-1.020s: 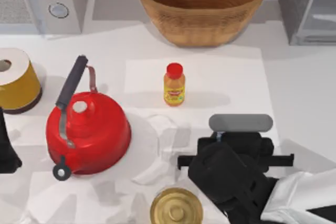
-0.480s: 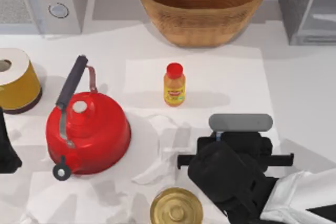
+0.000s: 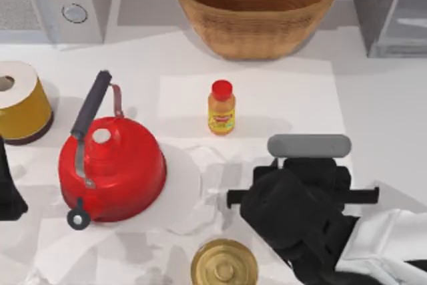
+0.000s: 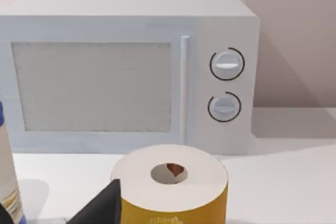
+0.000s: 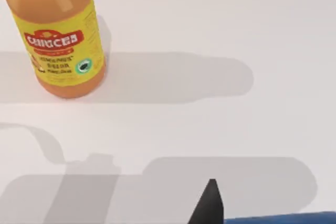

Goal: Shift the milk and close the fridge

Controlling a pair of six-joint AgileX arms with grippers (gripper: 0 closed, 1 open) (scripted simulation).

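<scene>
Of the milk (image 5: 278,217), just a blue edge shows in the right wrist view. The right gripper (image 3: 293,208) is right by it, pointing down; its grip cannot be told. The left arm (image 3: 8,188) sits parked at the table's left edge.

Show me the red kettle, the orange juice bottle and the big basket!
red kettle (image 3: 123,171): top view, on its round red body.
orange juice bottle (image 3: 221,113): top view, on its yellow label under the red cap.
basket (image 3: 257,31): top view, on its woven front wall.
</scene>
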